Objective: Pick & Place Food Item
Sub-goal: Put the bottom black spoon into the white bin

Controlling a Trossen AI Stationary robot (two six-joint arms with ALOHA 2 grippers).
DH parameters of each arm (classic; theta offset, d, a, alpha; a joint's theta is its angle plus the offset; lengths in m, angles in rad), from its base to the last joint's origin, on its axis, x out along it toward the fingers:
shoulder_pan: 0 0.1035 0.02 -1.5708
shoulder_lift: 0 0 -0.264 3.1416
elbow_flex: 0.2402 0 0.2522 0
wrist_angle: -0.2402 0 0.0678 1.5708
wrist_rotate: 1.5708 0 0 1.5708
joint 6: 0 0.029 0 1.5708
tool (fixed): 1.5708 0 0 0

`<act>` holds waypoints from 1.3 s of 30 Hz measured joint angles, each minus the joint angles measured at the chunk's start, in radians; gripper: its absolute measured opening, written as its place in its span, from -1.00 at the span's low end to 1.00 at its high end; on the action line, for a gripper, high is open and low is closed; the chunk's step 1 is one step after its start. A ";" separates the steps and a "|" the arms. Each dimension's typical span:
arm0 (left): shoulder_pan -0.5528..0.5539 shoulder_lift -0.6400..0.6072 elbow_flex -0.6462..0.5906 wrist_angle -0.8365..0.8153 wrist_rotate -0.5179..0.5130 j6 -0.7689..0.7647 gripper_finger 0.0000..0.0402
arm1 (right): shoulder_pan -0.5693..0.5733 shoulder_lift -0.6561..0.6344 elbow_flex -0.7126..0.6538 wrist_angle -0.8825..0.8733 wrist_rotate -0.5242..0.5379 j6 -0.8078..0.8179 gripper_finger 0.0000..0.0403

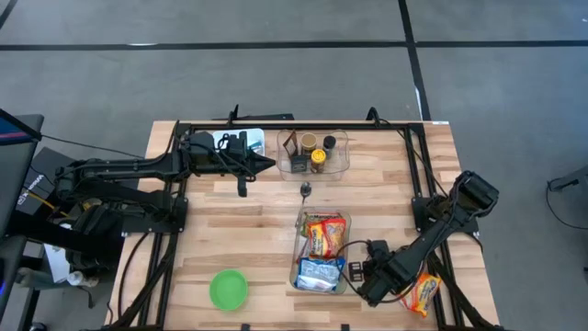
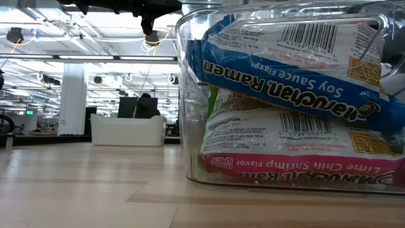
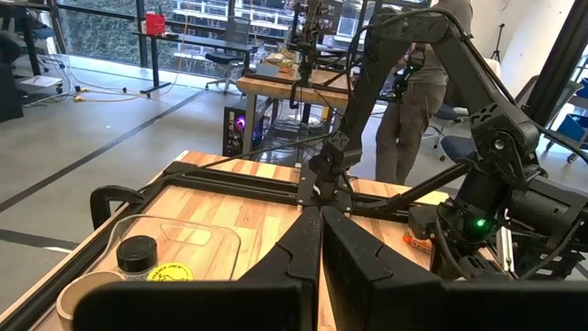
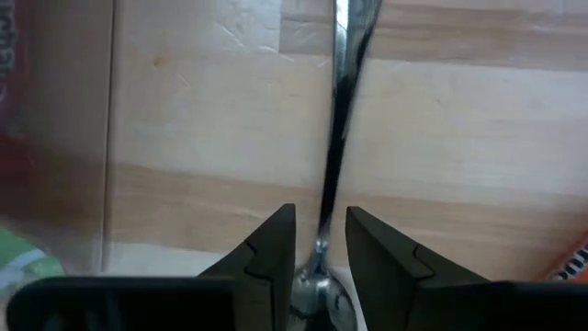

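A clear bin [image 1: 298, 250] near the table's front middle holds ramen packets, an orange one [image 1: 325, 234] and a blue one [image 1: 320, 273]; the low view shows them stacked [image 2: 291, 69]. Another orange packet [image 1: 424, 294] lies flat on the table at the front right. My right gripper [image 1: 365, 276] stands between the bin and that packet, pointing down, part open over a thin shiny metal utensil [image 4: 342, 101]. My left gripper [image 1: 268, 164] hovers level at the back left, shut and with nothing in it [image 3: 322, 230]. My right gripper has the metal utensil between its two open fingers at the stem's lower end [image 4: 322, 241], where it widens. The fingers come from above, pointing down, one on each side of the stem. The stem runs away from the fingertips over the wooden table.
A second clear bin [image 1: 342, 167] with jars stands at the back middle, just ahead of my left gripper. A green bowl [image 1: 229, 290] sits at the front left. A small dark object [image 1: 306, 190] lies mid-table. A person [image 3: 423, 101] stands beyond the table.
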 joint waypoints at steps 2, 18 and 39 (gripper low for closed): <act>0.000 0.000 0.000 0.000 0.000 0.000 -0.96 | -0.001 0.028 0.000 0.015 0.000 0.000 -0.54; 0.000 0.000 0.000 0.015 0.000 -0.001 -0.96 | -0.009 0.068 0.005 0.029 -0.033 -0.035 -0.57; 0.000 0.000 0.000 0.019 0.000 -0.001 -0.96 | -0.008 0.067 0.006 0.017 -0.034 -0.039 -0.93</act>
